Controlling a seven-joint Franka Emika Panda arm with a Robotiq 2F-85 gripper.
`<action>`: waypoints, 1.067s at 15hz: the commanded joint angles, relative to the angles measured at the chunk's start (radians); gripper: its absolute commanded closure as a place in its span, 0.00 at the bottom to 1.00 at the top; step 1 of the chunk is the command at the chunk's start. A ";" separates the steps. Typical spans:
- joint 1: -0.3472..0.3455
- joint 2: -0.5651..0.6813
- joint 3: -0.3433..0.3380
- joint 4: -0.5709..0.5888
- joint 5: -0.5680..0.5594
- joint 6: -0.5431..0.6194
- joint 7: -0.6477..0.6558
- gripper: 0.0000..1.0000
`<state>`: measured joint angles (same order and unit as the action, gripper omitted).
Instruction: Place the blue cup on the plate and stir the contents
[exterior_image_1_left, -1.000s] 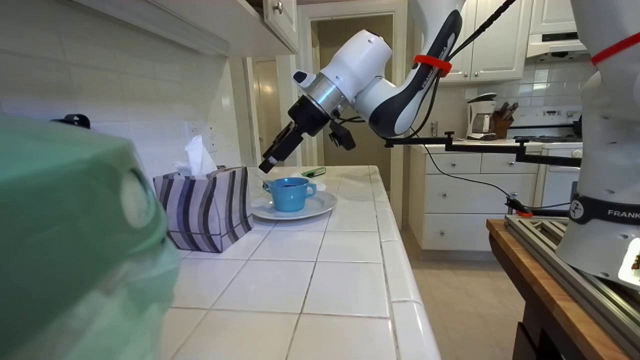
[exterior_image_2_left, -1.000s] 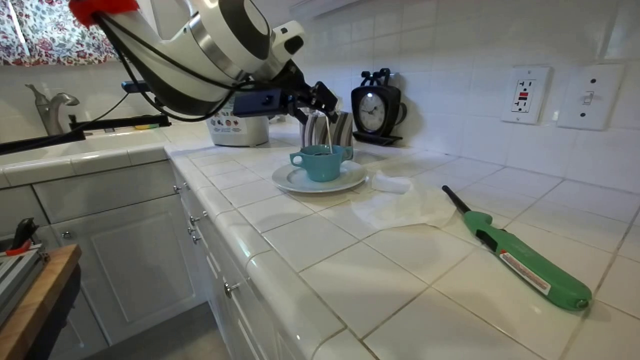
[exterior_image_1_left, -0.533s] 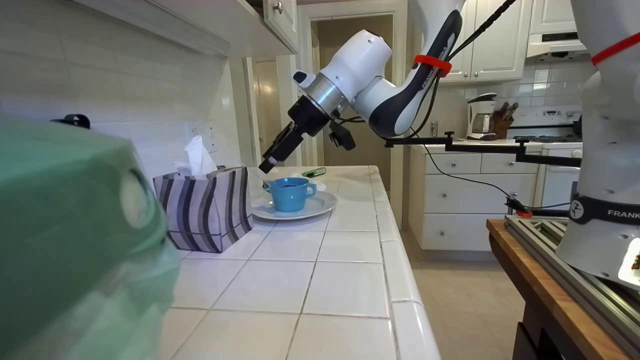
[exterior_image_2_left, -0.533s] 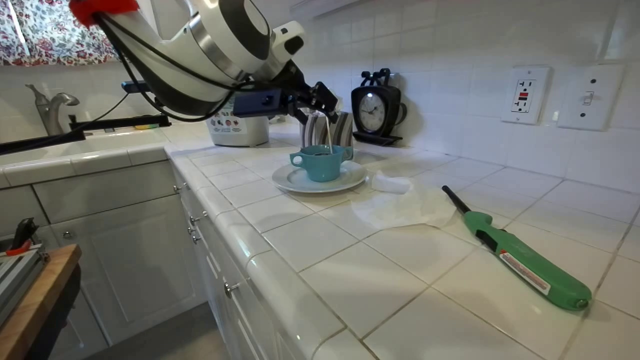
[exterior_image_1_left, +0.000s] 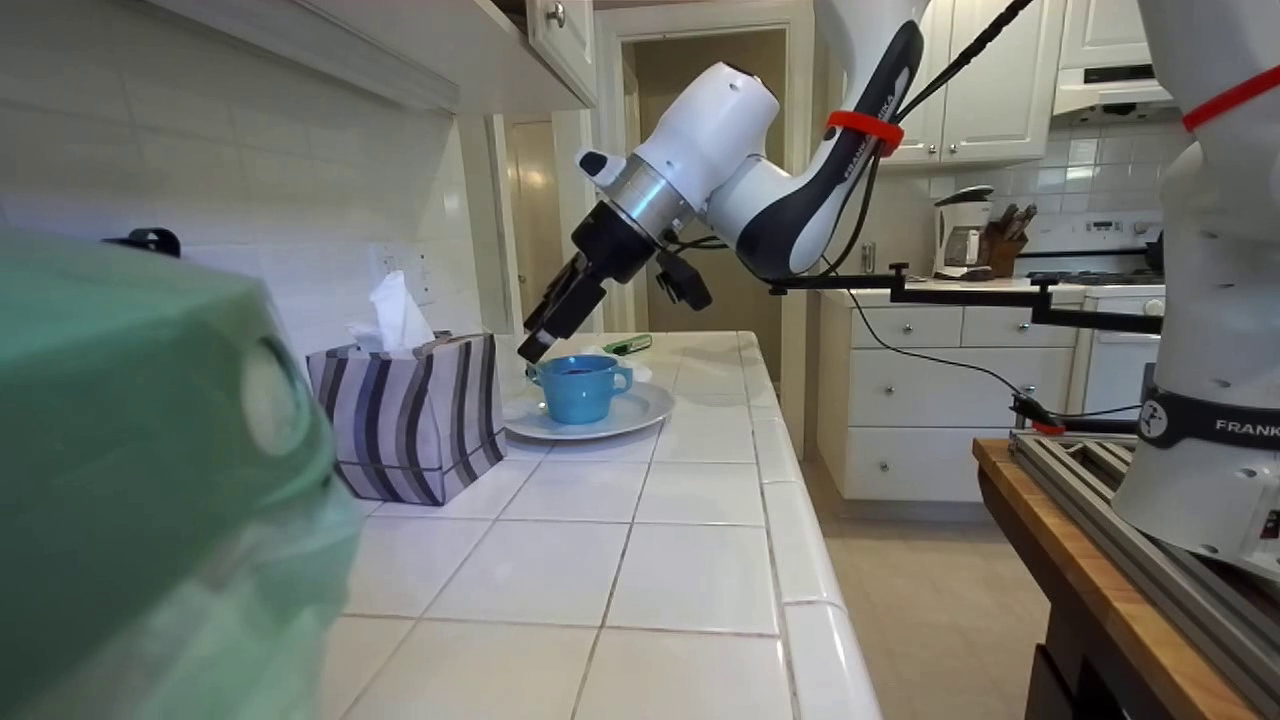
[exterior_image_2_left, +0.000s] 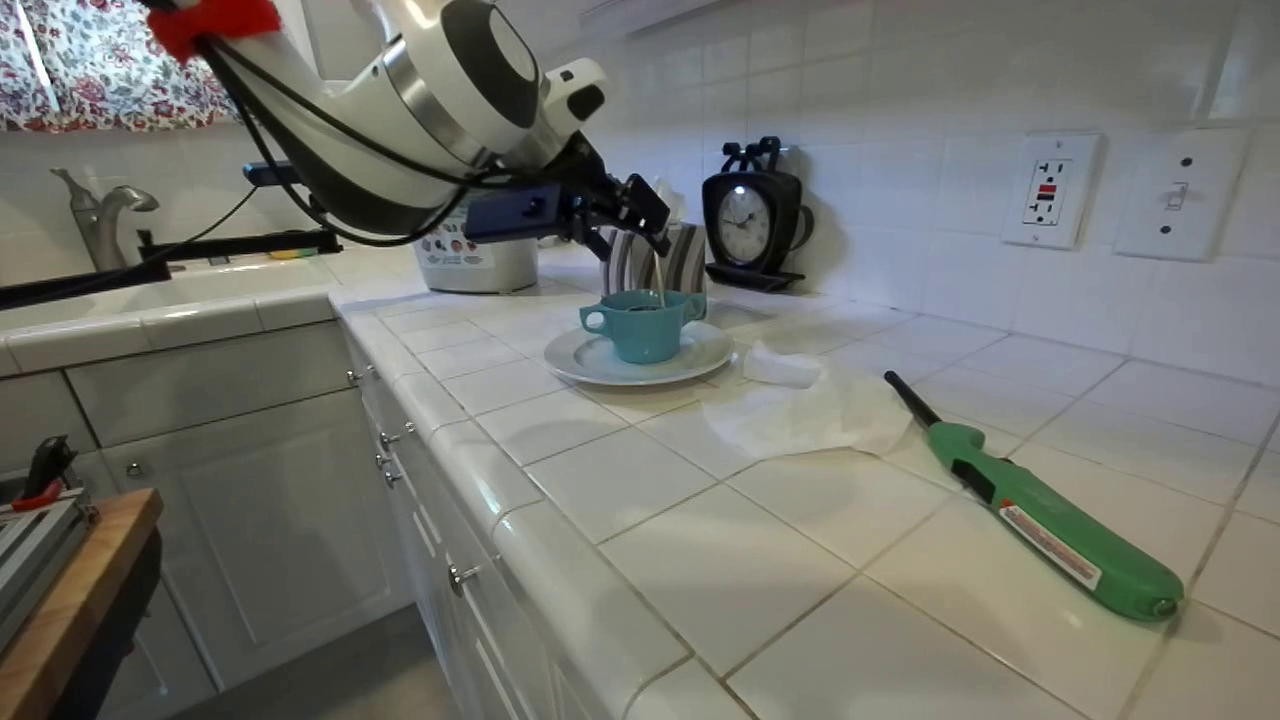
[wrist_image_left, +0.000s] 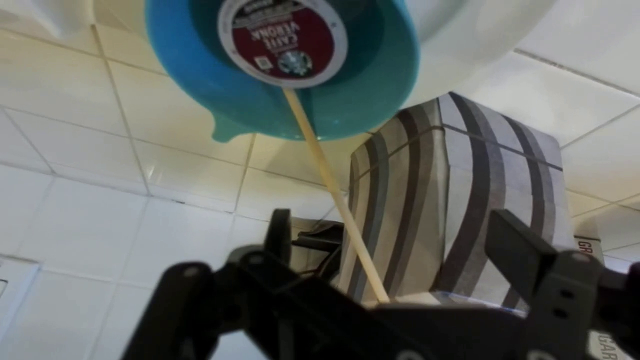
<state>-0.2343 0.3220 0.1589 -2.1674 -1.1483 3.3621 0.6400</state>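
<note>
The squat blue cup (exterior_image_1_left: 580, 395) stands upright on the white plate (exterior_image_1_left: 647, 405); both also show in the other exterior view, cup (exterior_image_2_left: 645, 338) and plate (exterior_image_2_left: 572, 362). In the wrist view the cup (wrist_image_left: 362, 107) holds a coffee pod with a dark red lid (wrist_image_left: 285, 45). A thin wooden stick (wrist_image_left: 327, 172) leans out of the cup over its rim; it also shows in an exterior view (exterior_image_2_left: 659, 282). My gripper (wrist_image_left: 400, 235) is open above the cup, its fingers on either side of the stick's upper part. The stick's top end is hidden behind the gripper body.
A striped tissue box (exterior_image_1_left: 405, 425) stands close beside the plate. A black clock (exterior_image_2_left: 750, 220) is by the wall. A crumpled white tissue (exterior_image_2_left: 810, 405) and a green lighter (exterior_image_2_left: 1050, 520) lie on the counter. A green object (exterior_image_1_left: 150, 480) fills the near left.
In the last half second my gripper has moved slightly down and tilted a little. The cup, plate and stick look unchanged.
</note>
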 joint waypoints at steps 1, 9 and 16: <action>-0.014 0.015 0.009 0.028 -0.025 -0.011 -0.035 0.00; -0.037 0.042 0.016 0.062 -0.029 -0.001 -0.106 0.42; -0.052 0.082 0.026 0.096 -0.029 0.000 -0.148 0.57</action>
<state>-0.2605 0.3712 0.1605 -2.1099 -1.1500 3.3549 0.5257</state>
